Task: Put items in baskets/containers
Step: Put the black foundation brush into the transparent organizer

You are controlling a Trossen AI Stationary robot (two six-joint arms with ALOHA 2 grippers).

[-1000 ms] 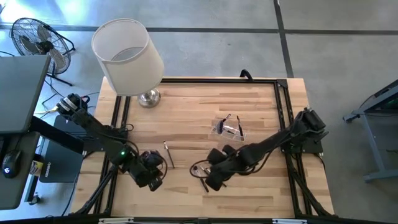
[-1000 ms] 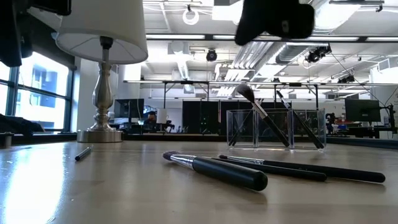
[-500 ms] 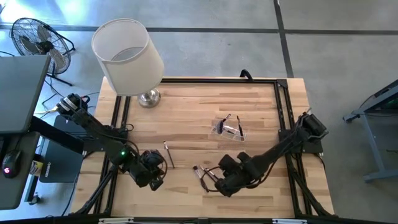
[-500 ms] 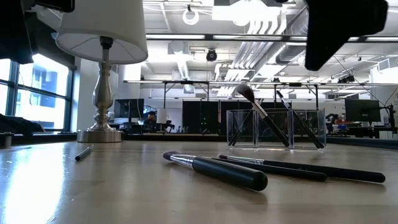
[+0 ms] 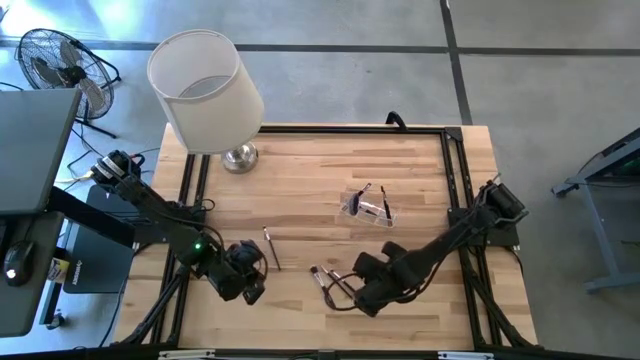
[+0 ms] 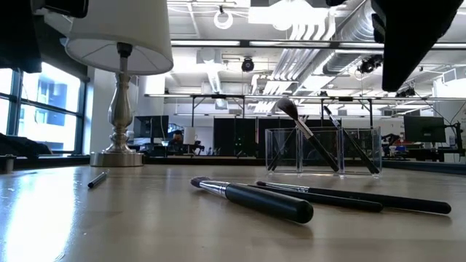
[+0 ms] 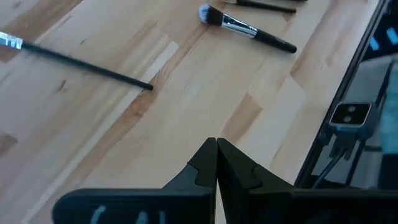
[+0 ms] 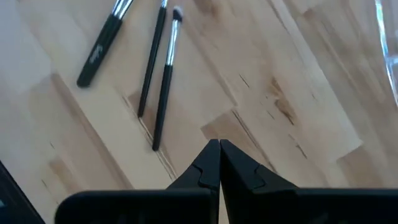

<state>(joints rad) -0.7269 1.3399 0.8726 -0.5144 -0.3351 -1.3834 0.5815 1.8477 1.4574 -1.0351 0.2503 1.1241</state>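
Observation:
Three dark-handled brushes lie flat on the wooden table near its front; the right wrist view shows them side by side. A thinner brush lies alone, left of them. The clear box stands mid-table with brushes leaning inside it. My right gripper hangs shut above the table just right of the three brushes, its tips over bare wood. My left gripper hovers shut near the front left, tips over bare wood.
A lamp with a big white shade stands at the far left corner, on a metal foot. A black frame runs along the table's edges. Bare wood lies between the box and the front edge.
My right gripper has moved toward the table's right edge, off the three brushes, and tipped more steeply downward; it has stayed shut. The brushes have not moved.

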